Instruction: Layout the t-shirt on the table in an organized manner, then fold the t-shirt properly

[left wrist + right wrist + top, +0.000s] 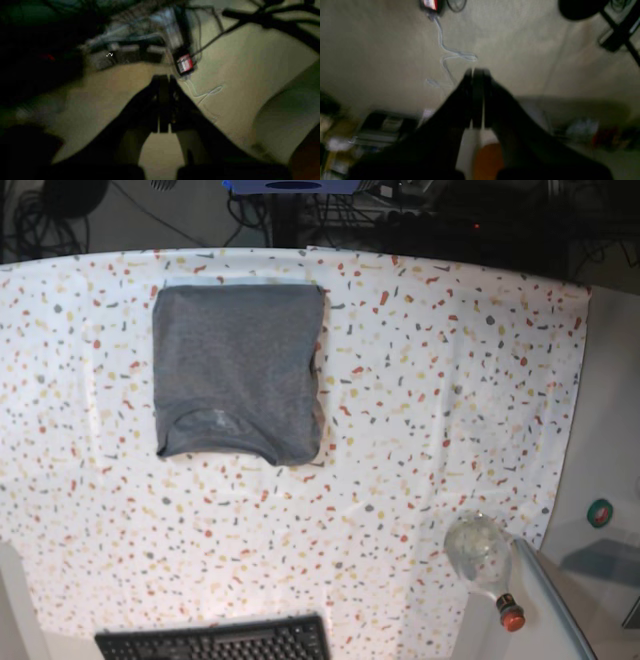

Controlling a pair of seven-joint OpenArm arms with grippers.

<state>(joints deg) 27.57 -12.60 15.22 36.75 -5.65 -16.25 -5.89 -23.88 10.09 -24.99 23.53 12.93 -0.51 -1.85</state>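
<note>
- The t-shirt [238, 370] lies on the table [430, 380] as a tidy grey rectangle, toward the far left of the base view, neckline at the near edge.
- Neither arm shows in the base view; both are raised well clear of the speckled cloth.
- The left gripper [163, 82] has its jaws pressed together with nothing between them, and its wrist camera looks at a pale surface with a small red-and-white device [185, 63] and a thin cable [207, 92].
- The right gripper [477, 75] is likewise clenched on nothing, over the same kind of pale surface.
- My read: the fold looks finished, so the step in hand is simply moving the arms away to rest.
- To do that well: keep both arms high and away, so no finger snags the cloth or drags the folded edges.
- A clear plastic bottle [482, 555] with a red cap stands near the table's near right edge, and a black keyboard [215, 640] sits at the near side; both are well apart from the shirt.
</note>
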